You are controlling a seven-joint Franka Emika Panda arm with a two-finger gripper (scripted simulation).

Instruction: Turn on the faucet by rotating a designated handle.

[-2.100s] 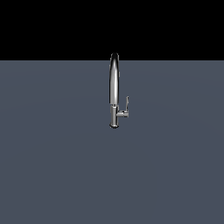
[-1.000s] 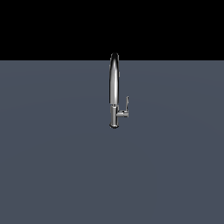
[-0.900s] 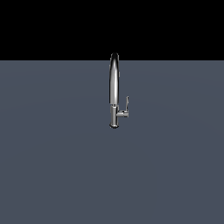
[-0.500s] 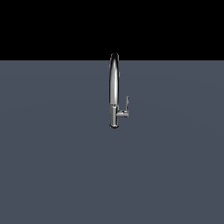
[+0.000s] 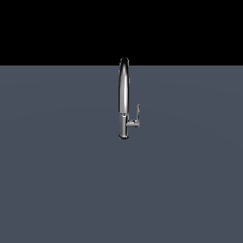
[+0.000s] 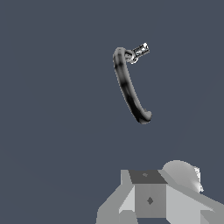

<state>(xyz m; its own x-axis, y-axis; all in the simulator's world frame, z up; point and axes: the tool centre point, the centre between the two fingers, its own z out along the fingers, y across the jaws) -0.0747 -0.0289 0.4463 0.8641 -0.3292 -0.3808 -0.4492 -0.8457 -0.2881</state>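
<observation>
While the faucet stands upright on the flat grey-blue surface, about the middle of the exterior view, nothing is touching it; its tall chrome spout climbs straight up and its top crosses into the black background; down low, the handle juts from the short base toward the exterior view's right, a stub that ends in a thin flat blade pointing upward, just beside the spout and parallel to it; no arm shows in this view at all.

Over to the wrist camera, looking down from above: the spout reads as a dark curved arc, and the handle sticks out at its base end, small and bright; the gripper fills the picture's lower edge, pale grey blocks with a rounded part alongside, well apart from the faucet with bare surface between them; its fingertips are out of sight, so I cannot tell whether the jaws are spread or closed.
</observation>
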